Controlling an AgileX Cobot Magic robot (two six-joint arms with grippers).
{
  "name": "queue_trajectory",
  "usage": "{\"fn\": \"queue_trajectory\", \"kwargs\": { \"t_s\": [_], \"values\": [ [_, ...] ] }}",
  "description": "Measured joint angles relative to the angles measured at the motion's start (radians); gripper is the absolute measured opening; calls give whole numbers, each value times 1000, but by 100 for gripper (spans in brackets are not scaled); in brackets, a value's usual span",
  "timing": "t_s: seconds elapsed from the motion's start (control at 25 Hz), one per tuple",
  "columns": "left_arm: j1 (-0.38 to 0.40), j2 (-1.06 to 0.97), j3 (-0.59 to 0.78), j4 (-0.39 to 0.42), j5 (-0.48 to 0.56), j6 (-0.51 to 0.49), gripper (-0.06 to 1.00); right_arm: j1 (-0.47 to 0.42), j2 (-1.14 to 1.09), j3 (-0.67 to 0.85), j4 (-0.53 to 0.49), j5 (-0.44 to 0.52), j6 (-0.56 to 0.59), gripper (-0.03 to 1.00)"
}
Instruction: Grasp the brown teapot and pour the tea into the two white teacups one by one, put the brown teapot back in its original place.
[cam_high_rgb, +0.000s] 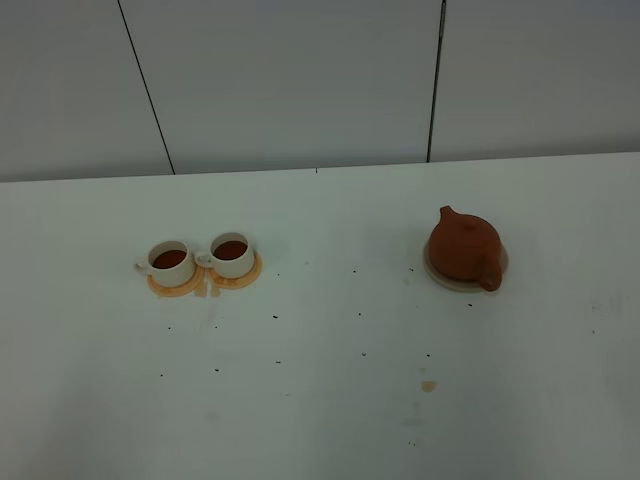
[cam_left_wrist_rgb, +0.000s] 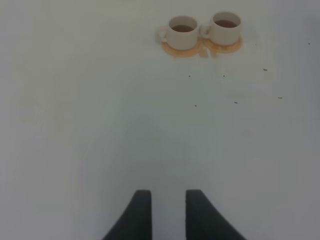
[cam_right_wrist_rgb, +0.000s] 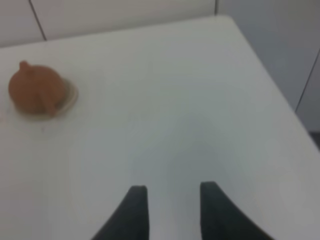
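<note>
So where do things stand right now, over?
Both hands open, empty. Brown teapot on its saucer. Both teacups hold tea. Nothing in the way.

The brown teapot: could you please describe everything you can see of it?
The brown teapot is a squat, round, matte reddish-brown pot that looks like clay. It stands upright on a pale round saucer on the right side of the white table. One projection points away toward the wall, another toward the camera. Neither gripper touches it, and its contents are hidden.
</note>
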Motion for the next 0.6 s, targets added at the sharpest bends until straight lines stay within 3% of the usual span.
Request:
{"fn": "queue_trajectory", "kwargs": {
  "t_s": [0.36, 0.6],
  "values": [
    [0, 0, 0, 0, 0, 0, 24, 0, -87, 25, 43, 186, 25, 24],
    [0, 0, 0, 0, 0, 0, 24, 0, -87, 28, 68, 199, 12, 24]
  ]
}}
